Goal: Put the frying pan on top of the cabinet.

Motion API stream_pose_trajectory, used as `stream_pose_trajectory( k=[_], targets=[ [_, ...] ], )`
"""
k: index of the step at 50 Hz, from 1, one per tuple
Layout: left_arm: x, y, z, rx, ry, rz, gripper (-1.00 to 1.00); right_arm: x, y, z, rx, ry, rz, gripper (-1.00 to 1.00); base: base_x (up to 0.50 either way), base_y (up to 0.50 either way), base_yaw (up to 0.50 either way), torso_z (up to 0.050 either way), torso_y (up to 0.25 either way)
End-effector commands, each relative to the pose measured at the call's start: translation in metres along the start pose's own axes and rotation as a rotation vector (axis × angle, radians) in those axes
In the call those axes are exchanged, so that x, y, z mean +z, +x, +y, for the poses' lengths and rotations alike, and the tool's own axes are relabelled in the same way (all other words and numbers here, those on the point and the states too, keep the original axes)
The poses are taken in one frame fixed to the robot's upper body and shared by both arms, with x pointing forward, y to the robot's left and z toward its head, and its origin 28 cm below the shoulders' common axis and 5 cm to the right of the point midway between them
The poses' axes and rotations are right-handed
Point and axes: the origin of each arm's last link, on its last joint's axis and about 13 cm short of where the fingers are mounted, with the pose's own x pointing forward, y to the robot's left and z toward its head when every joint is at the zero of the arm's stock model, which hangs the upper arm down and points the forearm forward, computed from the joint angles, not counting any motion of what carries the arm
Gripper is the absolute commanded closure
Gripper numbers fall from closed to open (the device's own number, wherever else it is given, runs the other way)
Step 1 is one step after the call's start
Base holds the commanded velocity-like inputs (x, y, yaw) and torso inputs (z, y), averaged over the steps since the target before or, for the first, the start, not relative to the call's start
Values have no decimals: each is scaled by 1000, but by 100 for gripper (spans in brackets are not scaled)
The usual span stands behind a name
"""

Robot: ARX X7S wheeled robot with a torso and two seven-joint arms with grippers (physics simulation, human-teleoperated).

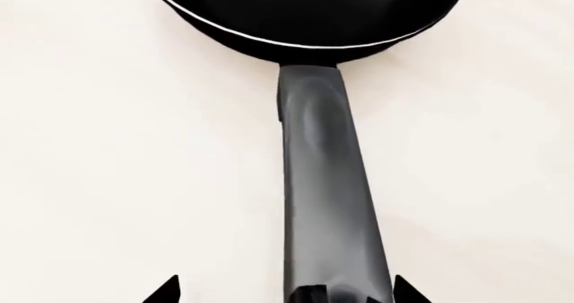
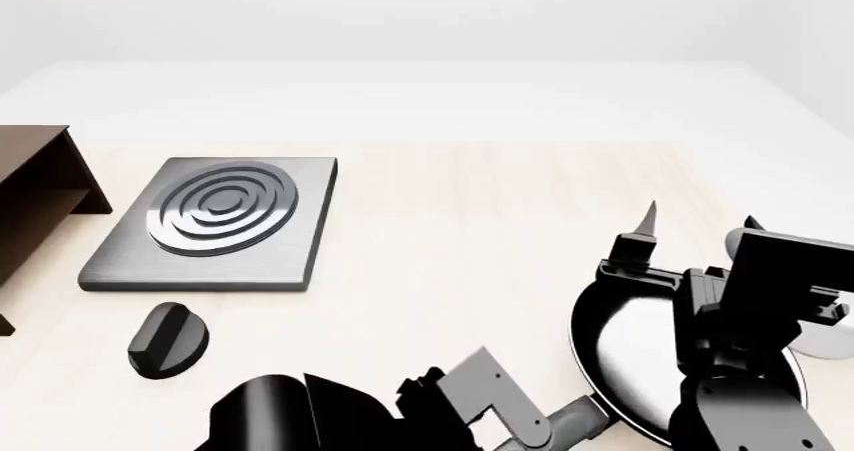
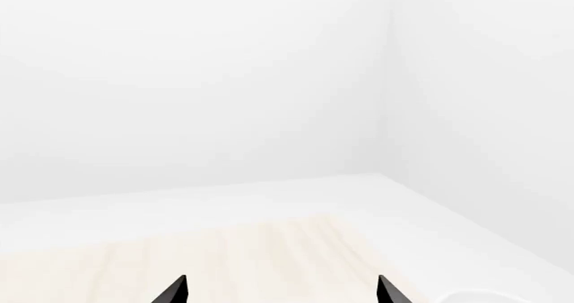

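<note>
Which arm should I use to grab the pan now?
Left. The left gripper already straddles the frying pan handle, fingertips spread; the right gripper points at bare wall.

Pale wood-grain worktop point(image 2: 454, 231) fills lower scene, faint lengthwise streaks. Beyond its far edge, white floor point(image 2: 441, 91) runs to plain white walls point(image 3: 179, 81). Two walls meet in vertical corner point(image 3: 388, 81), seen in right wrist view. Light soft, even, bright; shadows faint. No furniture visible beyond worktop.

Frying pan point(image 2: 627, 356) half hidden by right arm; cabinet point(image 2: 34, 186) cropped.
</note>
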Motion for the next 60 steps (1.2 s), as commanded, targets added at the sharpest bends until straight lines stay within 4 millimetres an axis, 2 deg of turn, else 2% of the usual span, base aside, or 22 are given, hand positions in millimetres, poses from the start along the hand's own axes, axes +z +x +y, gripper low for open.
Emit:
stream_pose_trajectory(
  k=[1, 4, 5, 23, 27, 31, 32, 36, 41, 42, 43, 48, 56, 60],
  targets=[
    [-5, 11, 1, -73, -42, 61, -100, 0, 0, 0, 3, 1, -1, -100, 0, 0, 0, 0, 0],
    [-6, 13, 0, -80, -44, 67, -100, 1, -1, 0, 2, 2, -2, -100, 0, 0, 0, 0, 0],
    [-7, 13, 0, -70, -46, 64, 100, 0, -1, 0, 0, 3, -2, -100, 0, 0, 0, 0, 0],
    [-7, 9, 7, 19, -5, 19, 100, 0, -1, 1, 3, -2, -1, -100, 0, 0, 0, 0, 0],
    [-8, 4, 12, 84, 0, 1, 100, 0, 0, 0, 1, 0, -1, -100, 0, 0, 0, 0, 0],
    [-15, -13, 25, 259, 2, -6, 100, 1, -1, -1, -1, 2, -3, -100, 0, 0, 0, 0, 0],
    [-15, -13, 25, 259, 2, -6, 100, 1, -1, -1, -1, 2, -3, -100, 0, 0, 0, 0, 0],
    [-23, -46, 38, 361, -9, -45, 100, 0, -2, 0, 1, 0, -2, -100, 0, 0, 1, 0, 0],
    [-29, -73, 53, 470, -40, -94, 100, 0, -1, 0, -2, 2, -2, -100, 0, 0, 1, 0, 0],
    [-30, -74, 53, 470, -40, -94, 100, 0, -2, 0, -2, 2, -2, -100, 0, 0, 3, 0, 0],
    [-29, -84, 60, 491, -75, -115, 100, 0, -2, 0, -3, 2, -3, -100, 0, 0, 0, 0, 10],
    [-24, -107, 80, 592, -149, -192, 100, 0, -2, 0, -3, 3, -1, -100, 0, 0, 0, 0, 2],
    [11, -150, 91, 644, -218, -359, 100, -1, -2, 0, -3, 1, 1, -100, 0, 0, 0, 0, 1],
    [52, -191, 105, 683, -283, -437, 100, -2, -2, 0, -2, -1, 3, -100, 0, 0, 0, 0, 2]
  ],
)
